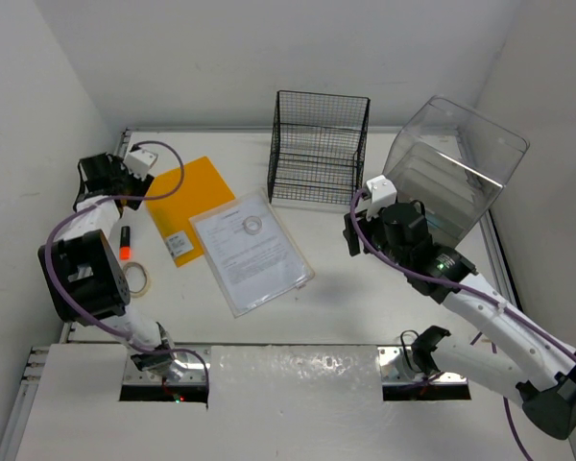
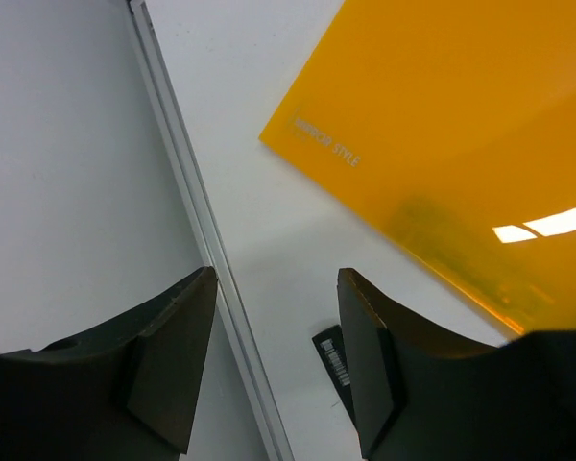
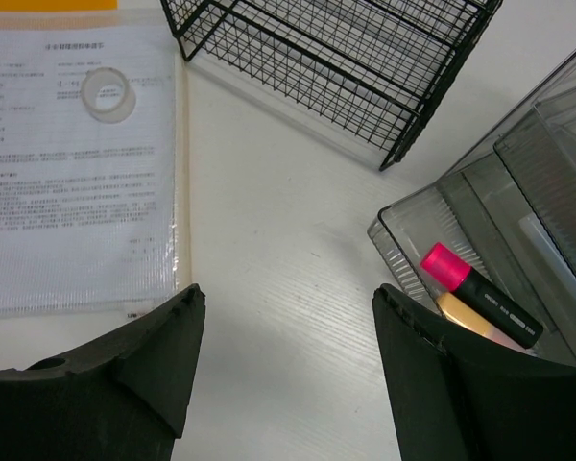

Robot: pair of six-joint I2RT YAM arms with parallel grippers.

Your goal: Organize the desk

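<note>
Left end effector (image 2: 276,283), jaws apart and empty, hovers at the tabletop's (image 1: 346,288) far-left corner; the orange folder (image 1: 187,197) lies just to its right, long axis diagonal. Right end effector (image 3: 288,293), likewise open, hangs beside the clear drawer box (image 1: 456,173).

Wide matte-white desk (image 1: 365,307), flat and rectangular, silver metal rails along its edges
</note>
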